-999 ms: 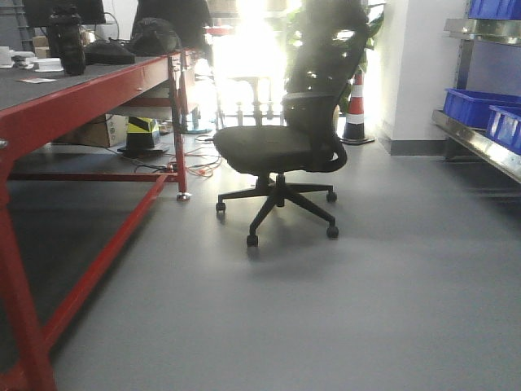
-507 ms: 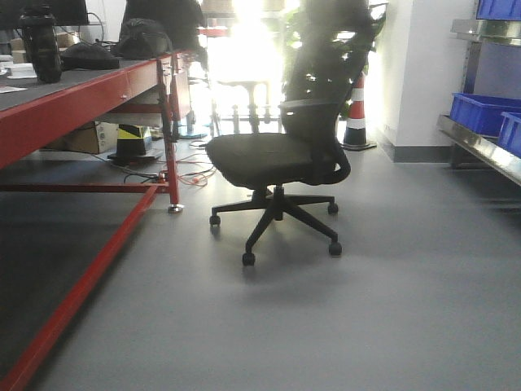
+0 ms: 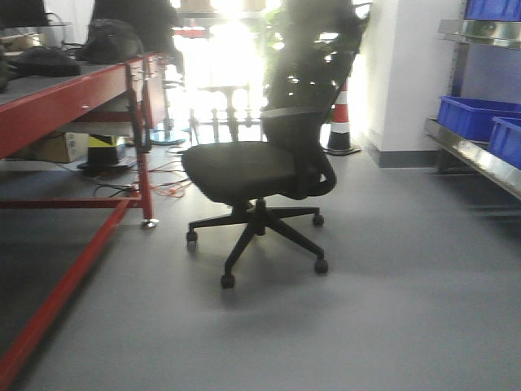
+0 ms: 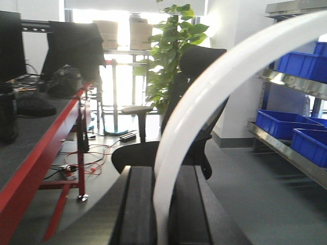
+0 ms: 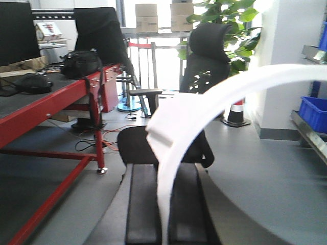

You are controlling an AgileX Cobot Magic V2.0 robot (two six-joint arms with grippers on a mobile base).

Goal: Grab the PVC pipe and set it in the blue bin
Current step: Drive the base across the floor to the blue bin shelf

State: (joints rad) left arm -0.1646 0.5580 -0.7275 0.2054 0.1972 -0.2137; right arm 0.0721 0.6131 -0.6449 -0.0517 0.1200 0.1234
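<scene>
In the left wrist view a white curved PVC pipe rises from between the black fingers and arcs up to the right, with my left gripper shut on it. The right wrist view shows a white curved PVC pipe with a stepped collar, and my right gripper is shut on its lower end. I cannot tell whether both hold one pipe. Blue bins sit on a steel shelf at the right, also seen as blue bins and a blue bin. Neither gripper shows in the front view.
A black office chair on castors stands on the grey floor straight ahead. A red-framed table with bags on it and cables under it runs along the left. A traffic cone and a plant stand by the white pillar.
The front view has advanced: the chair looks nearer and lower in the frame, and the red table has slid off to the left.
</scene>
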